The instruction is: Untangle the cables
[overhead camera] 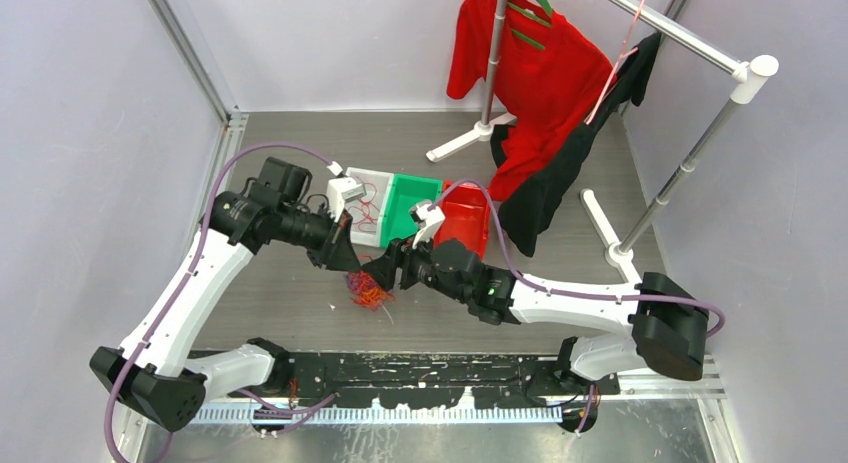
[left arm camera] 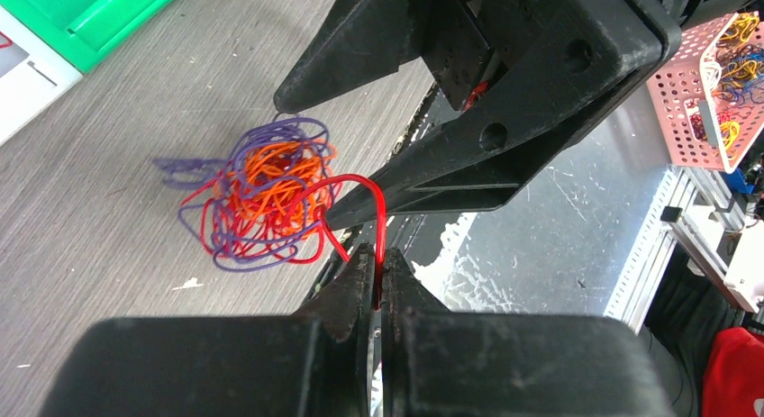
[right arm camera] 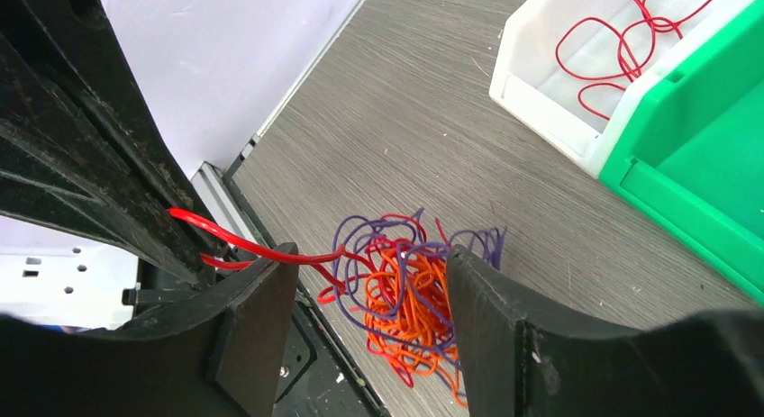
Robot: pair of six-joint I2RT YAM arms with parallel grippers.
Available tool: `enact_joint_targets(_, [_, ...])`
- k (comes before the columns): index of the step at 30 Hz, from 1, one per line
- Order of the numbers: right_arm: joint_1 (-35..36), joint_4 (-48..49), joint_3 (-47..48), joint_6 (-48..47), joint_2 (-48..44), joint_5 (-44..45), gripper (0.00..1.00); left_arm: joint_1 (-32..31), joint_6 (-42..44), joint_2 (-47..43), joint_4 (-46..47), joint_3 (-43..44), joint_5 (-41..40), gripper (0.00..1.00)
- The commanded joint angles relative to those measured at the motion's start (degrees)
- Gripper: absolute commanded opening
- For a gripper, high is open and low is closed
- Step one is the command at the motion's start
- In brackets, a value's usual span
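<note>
The cables [left arm camera: 270, 196] form a fist-sized tangle of red, orange and purple loops on the grey table, also seen in the top view [overhead camera: 367, 290]. My left gripper [left arm camera: 378, 262] is shut on one red cable [left arm camera: 365, 187] that arches out of the tangle. In the right wrist view that red cable [right arm camera: 243, 244] runs slack from the left gripper's black fingers [right arm camera: 99, 174] to the tangle [right arm camera: 405, 295]. My right gripper [right arm camera: 365, 277] is open, its two fingers standing either side of the tangle. From above, both grippers meet over the tangle, left [overhead camera: 350, 263] and right [overhead camera: 380, 275].
Behind the grippers stand a white bin [overhead camera: 372, 178] holding loose red cables [right arm camera: 622, 39], a green bin [overhead camera: 398, 223] and a red bin [overhead camera: 470, 233]. A clothes rack [overhead camera: 690, 43] with a red garment [overhead camera: 535, 78] stands at the back right. The black base plate [overhead camera: 420, 368] runs along the near edge.
</note>
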Motion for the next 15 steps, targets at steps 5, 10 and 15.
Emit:
enact_joint_targets(5, [0.03,3.84,3.82,-0.11,0.34,0.41,0.66,-0.69,2.22,-0.74,-0.61,2.36,3.74,0.0])
enact_joint_targets(10, [-0.04,6.27,5.39,1.31,4.01,-0.65,0.68,-0.86,2.58,0.01,-1.11,4.69,7.37,0.0])
enact_joint_targets(15, [-0.02,10.69,5.56,4.91,8.41,-2.38,0.69,-1.04,2.72,0.91,-1.44,8.08,9.86,0.0])
